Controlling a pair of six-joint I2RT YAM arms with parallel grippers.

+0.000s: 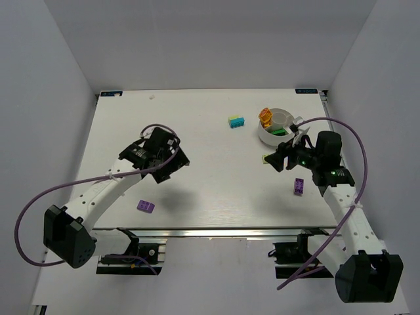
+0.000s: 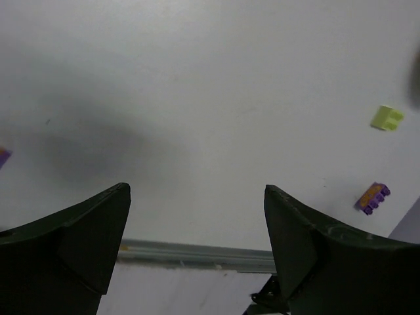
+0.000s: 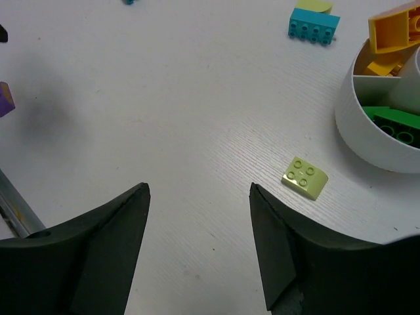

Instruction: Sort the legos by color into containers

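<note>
Right wrist view: the right gripper stands released, its dark jaws spread with bare table between them and nothing held. Just ahead and to the right lies a pale yellow-green brick, studs up, close to the white bowl but not touching it. In the bowl, a green brick lies in one compartment and orange bricks lie in the next, one of them sticking up over the rim. Farther out sits a cyan brick with a yellow-green piece behind it, apart from the bowl. The left gripper is likewise spread wide and empty, hanging above bare table. From the top camera, a purple brick lies near the table's front edge beside the left arm, and a second purple brick lies just beside the right arm, on the near side of the bowl.
</note>
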